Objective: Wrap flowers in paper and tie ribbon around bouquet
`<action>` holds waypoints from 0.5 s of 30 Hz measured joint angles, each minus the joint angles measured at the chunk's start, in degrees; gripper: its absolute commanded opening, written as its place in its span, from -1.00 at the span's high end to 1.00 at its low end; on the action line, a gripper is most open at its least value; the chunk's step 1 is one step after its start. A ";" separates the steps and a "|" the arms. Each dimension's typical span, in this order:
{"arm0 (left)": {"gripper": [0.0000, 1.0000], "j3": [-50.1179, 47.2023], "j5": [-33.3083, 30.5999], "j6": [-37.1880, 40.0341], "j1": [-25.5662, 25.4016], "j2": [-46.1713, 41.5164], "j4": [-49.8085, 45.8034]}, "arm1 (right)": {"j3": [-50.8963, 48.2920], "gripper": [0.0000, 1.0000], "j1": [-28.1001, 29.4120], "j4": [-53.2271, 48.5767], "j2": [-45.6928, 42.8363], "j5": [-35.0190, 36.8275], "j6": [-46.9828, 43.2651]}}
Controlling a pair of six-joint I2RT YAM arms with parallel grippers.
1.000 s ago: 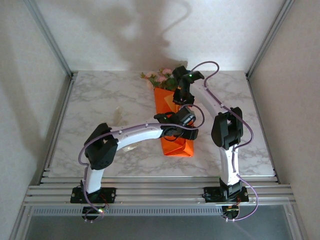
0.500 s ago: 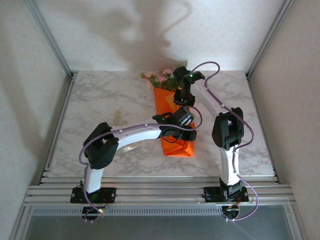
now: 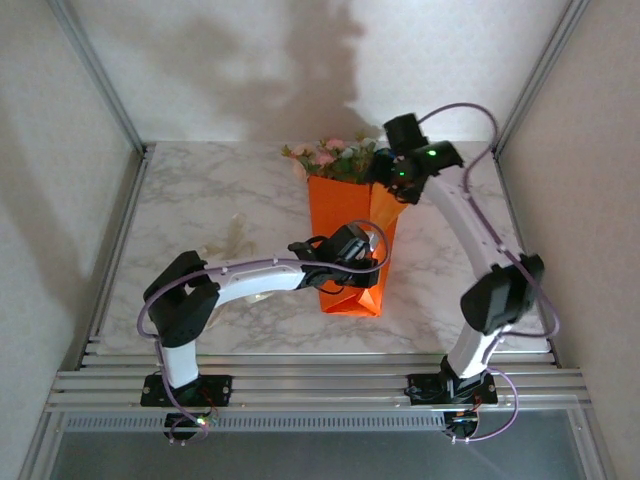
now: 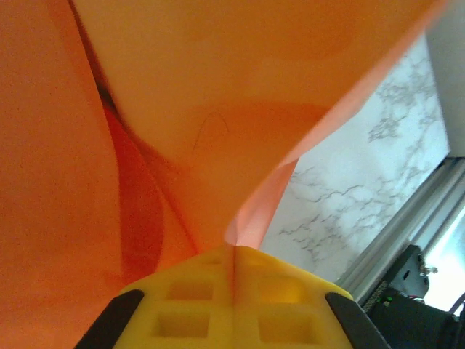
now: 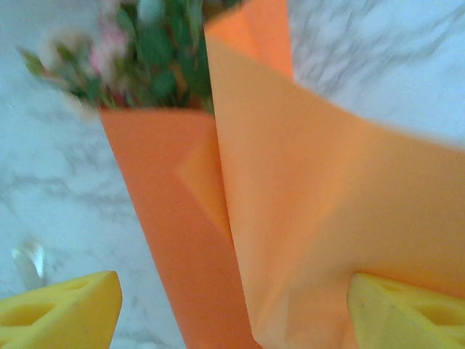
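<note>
The paper [image 3: 345, 225] lies folded as a cone in the middle of the desk [image 3: 200, 200], with the flowers [image 3: 330, 155] at its far end. The left claw [image 4: 234, 254] pinches a paper edge. The right claw [image 5: 232, 283] stands wide near the flowers.

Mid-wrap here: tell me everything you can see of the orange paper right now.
The paper is a bright orange glossy sheet, folded lengthwise into a tapered wrap lying on the marble table, wide end far, narrow end near. The flowers poke out of its wide end. A right flap overlaps the left panel, partly lifted. The left gripper is shut on a thin fold near the narrow end. The right gripper stands open at the far right corner, flap between its fingers; contact unclear.
</note>
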 measured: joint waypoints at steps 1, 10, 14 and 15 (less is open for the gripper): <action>1.00 -0.37 0.22 -0.31 0.00 -0.17 0.90 | -1.29 -0.68 -1.60 1.01 -2.27 0.22 -0.26; 1.00 -2.16 0.70 -1.36 0.00 -0.42 3.54 | -12.17 -0.70 -8.83 3.13 -5.27 -1.86 -0.74; 1.00 -2.16 0.70 -1.36 0.00 -0.42 3.82 | -13.35 -0.74 -9.20 2.60 -8.04 -0.20 -0.96; 1.00 -2.16 0.70 -1.36 0.00 -0.42 3.85 | -13.22 -0.75 -9.66 2.23 -9.38 0.33 -0.96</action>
